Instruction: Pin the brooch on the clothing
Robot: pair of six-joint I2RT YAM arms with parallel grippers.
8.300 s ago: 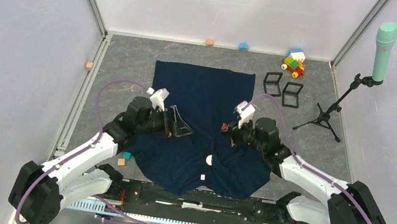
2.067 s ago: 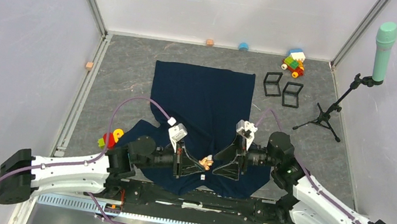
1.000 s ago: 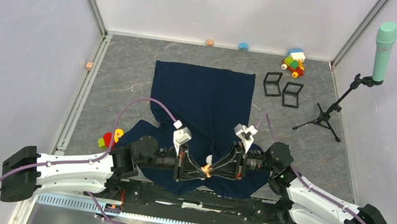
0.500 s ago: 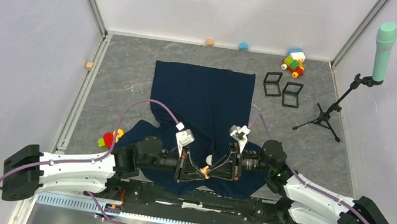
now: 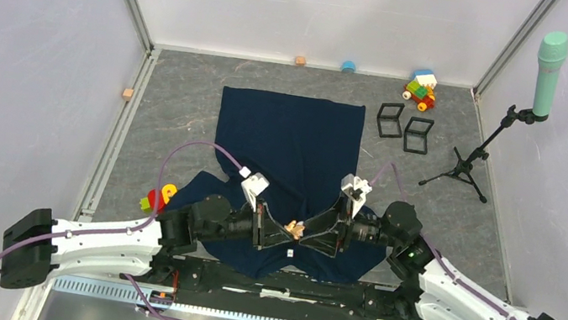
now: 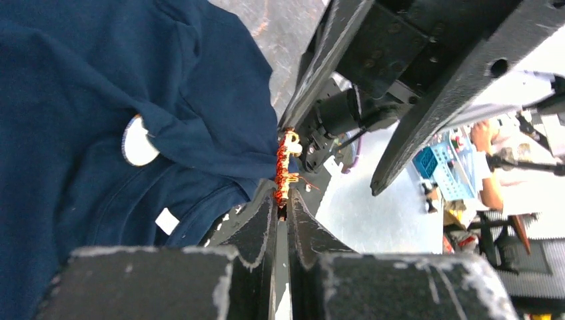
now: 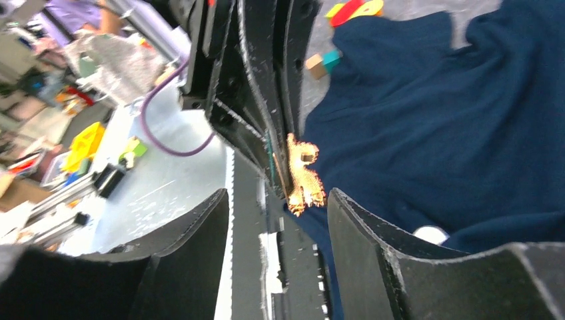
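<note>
My left gripper (image 6: 281,207) is pinched tight on the lower end of the brooch (image 6: 287,167), the one small orange-gold piece in view. My right gripper (image 7: 276,200) meets it head-on with its jaws apart, one finger on either side of the brooch. The finger at 3 o'clock in that wrist view sits just beside it, and I cannot tell whether it touches. My left fingers (image 7: 260,87) crowd the space straight ahead of the right ones, so each gripper stands in the other's way.

From above, this meeting point is at 6 o'clock on the table (image 5: 186,111), close to my bases and over the collar end of the shirt (image 5: 288,139). The one shirt lies spread in the middle, hem toward 12 o'clock. The brooch is held clear of the fabric. On the cloth near it are one white round label (image 6: 138,140) and one white tag (image 6: 166,221).

- Two black wire frames (image 5: 390,119) stand side by side at 1 o'clock, just off the shirt's far corner.
- One toy car (image 5: 420,89) of coloured bricks sits beyond them.
- One microphone stand (image 5: 468,158) with a teal head is at 2 o'clock.
- One orange block (image 5: 300,61) and one blue piece (image 5: 348,66) lie along the far wall at 12 o'clock.
- One orange cube (image 5: 128,93) sits at 10 o'clock by the edge.
- One red, yellow and green toy (image 5: 158,196) lies at 8 o'clock, just beside a sleeve and my left arm.
- One tan block (image 7: 312,65) and one teal block (image 7: 330,59) show together in the right wrist view, near the shirt's edge.
</note>
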